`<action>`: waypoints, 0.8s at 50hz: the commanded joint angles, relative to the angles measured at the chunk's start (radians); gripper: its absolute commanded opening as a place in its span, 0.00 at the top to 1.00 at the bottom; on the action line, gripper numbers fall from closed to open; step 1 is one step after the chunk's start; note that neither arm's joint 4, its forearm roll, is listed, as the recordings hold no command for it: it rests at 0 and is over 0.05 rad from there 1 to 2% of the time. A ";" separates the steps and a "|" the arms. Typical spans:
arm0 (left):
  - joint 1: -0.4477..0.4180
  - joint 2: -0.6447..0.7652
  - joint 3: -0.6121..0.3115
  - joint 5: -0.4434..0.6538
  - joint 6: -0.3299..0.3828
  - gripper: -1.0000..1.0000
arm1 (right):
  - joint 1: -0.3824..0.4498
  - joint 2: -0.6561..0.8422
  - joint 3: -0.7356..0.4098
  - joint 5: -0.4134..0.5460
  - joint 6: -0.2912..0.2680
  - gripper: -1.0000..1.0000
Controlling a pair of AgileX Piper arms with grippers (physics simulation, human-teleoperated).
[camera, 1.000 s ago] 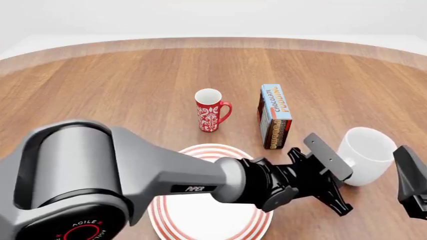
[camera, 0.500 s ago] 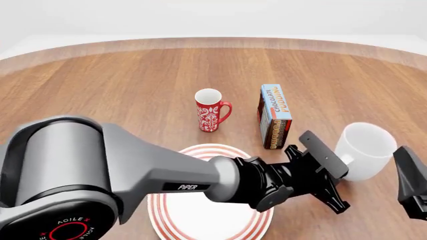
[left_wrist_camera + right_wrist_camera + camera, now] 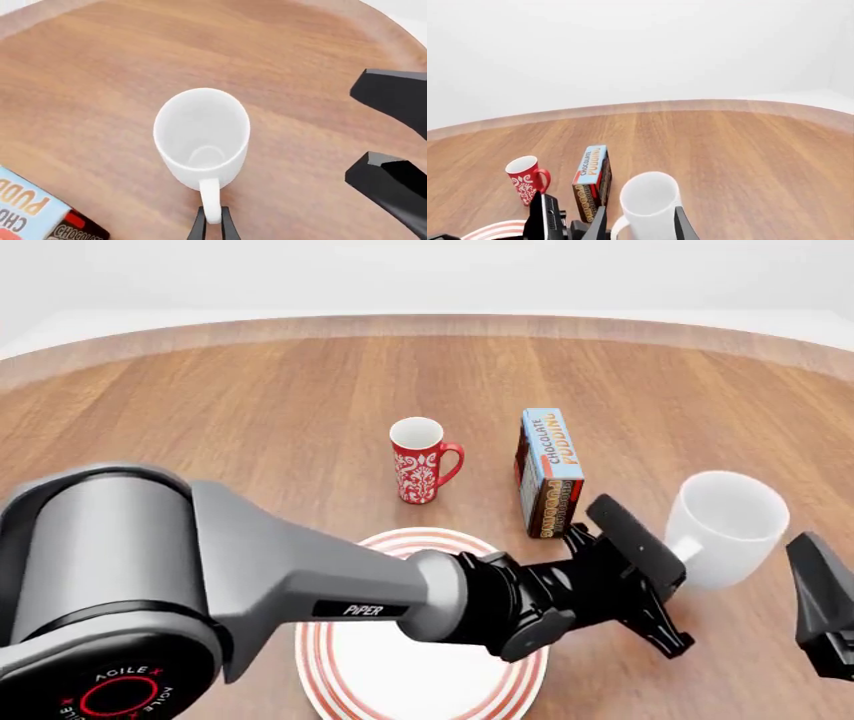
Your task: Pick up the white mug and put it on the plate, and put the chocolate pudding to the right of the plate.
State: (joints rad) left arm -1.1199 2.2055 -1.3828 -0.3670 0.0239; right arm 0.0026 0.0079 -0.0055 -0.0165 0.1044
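The white mug (image 3: 727,525) hangs just above the table, right of the chocolate pudding (image 3: 550,472). My left gripper (image 3: 678,565) is shut on its loop handle (image 3: 210,200), which sits pinched between the two fingers (image 3: 199,229) in the left wrist view. The red-ringed plate (image 3: 416,539) lies near the front, mostly hidden under my left arm. At the right edge my right gripper (image 3: 821,610) stands open close beside the mug; its black fingers (image 3: 390,95) are apart. From the right wrist view, the mug (image 3: 650,202) is just beyond the open right gripper (image 3: 640,227).
A slim red mug (image 3: 422,460) with a white pattern stands left of the pudding carton, behind the plate. The carton (image 3: 592,182) stands upright close to the white mug. Bare wooden tabletop (image 3: 200,410) stretches to the far rim.
The white mug has risen off the table and shifted slightly left, carried by my left gripper. The right gripper has stayed where it was.
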 commanded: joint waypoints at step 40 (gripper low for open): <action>0.020 -0.411 0.506 -0.195 0.008 1.00 | 0.003 -0.004 0.000 0.001 -0.012 0.00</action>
State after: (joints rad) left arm -1.0946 1.8737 -0.9424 -0.5542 0.0198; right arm 0.0051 0.0053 -0.0052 -0.0158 0.0948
